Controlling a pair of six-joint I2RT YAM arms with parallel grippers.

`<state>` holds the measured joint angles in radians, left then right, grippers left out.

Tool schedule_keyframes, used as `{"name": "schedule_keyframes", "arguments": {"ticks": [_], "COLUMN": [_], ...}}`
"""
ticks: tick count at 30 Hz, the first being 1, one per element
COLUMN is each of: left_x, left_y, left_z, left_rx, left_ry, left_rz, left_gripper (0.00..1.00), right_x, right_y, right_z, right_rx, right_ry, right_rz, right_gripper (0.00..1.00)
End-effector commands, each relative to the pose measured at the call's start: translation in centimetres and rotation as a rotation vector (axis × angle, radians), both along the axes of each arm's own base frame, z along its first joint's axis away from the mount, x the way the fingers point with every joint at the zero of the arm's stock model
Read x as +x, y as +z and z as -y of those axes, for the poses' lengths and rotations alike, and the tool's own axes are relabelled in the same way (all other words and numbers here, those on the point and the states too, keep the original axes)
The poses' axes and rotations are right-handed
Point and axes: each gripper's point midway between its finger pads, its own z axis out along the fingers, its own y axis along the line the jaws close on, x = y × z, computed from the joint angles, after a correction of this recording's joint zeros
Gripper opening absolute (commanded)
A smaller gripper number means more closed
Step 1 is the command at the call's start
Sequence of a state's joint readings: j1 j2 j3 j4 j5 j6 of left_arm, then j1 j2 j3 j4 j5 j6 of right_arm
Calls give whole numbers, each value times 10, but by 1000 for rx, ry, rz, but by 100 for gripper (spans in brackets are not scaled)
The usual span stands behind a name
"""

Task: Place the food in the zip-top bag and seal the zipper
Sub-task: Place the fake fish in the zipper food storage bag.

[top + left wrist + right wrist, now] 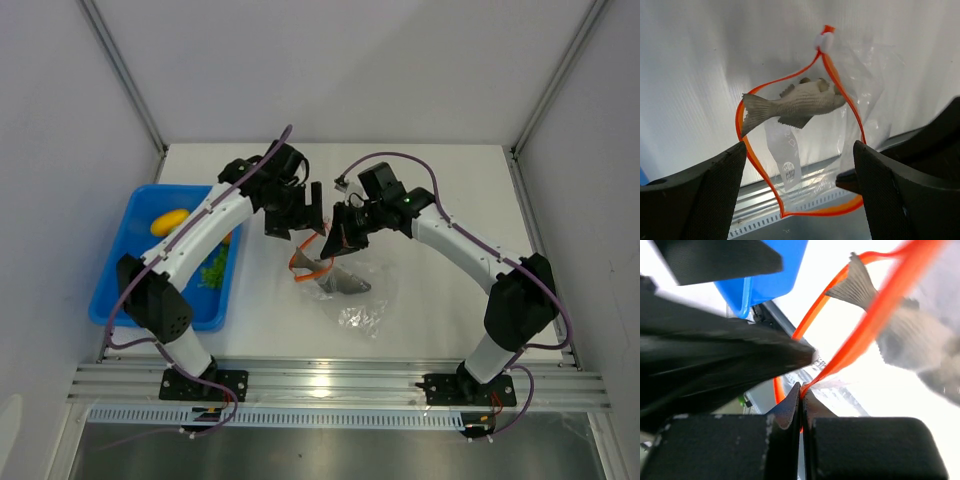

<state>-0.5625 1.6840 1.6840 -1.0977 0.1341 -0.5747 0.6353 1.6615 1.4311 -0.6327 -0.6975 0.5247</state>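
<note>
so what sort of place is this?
Looks like a lab test cell, not a kitchen: plain white wall panels around a white tabletop, two robot arms bolted to an aluminium extrusion rail, a yellow oval toy fruit in a blue rectangular plastic tray.

1. The tray (113,292) sits at the table's (455,190) left edge, with the fruit (168,221) at its far end and the leafy bits (213,270) nearer me.
2. The bag (365,305) lies mid-table, the fish (800,102) in its mouth.
3. My right gripper (801,395) pinches the zipper (826,210); my left gripper (297,215) hangs just left of it.

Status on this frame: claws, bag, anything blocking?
Left claw open over zip-top bag mouth. Right claw shut on zipper. Grey fish inside, tail at rim, may foul seal. Yellow fruit in blue tray.
</note>
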Motion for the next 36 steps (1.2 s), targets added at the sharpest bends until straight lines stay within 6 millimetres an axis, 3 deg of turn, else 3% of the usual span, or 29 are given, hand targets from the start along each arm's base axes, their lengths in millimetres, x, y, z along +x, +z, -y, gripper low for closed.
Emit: {"name": "schedule_keyframes", "arguments": {"ticks": [1,7,8,10,11,14,18,22,32,36], "left_x": [2,-1,-2,-3,-5,-8,-13,-15,-5,-1], "left_y": [22,0,9,4,11,4,-11,-21,-29,-26], "left_z": [-15,-38,-40,-43,-44,-44,-36,-26,-2,9], "left_rx": [8,-1,-30,-50,-66,-66,-88,-121,-168,-190], "left_ry": [12,81,91,97,95,88,51,19,-41,-67], "left_rz": [113,94,122,141,167,157,113,101,54,38], "left_gripper": [88,82,81,78,77,73,65,65,64,58], "right_x": [-5,-2,-4,-7,-9,-14,-19,-23,-28,-28], "right_y": [19,18,22,26,29,27,32,39,48,48], "right_z": [-2,8,10,13,18,24,27,25,19,18], "right_rx": [74,66,77,77,70,57,78,114,165,171], "right_ry": [28,18,33,56,80,101,112,113,124,123], "right_rz": [11,19,36,79,143,178,171,164,146,137], "right_gripper": [0,0,0,0,0,0,0,0,0,0]}}
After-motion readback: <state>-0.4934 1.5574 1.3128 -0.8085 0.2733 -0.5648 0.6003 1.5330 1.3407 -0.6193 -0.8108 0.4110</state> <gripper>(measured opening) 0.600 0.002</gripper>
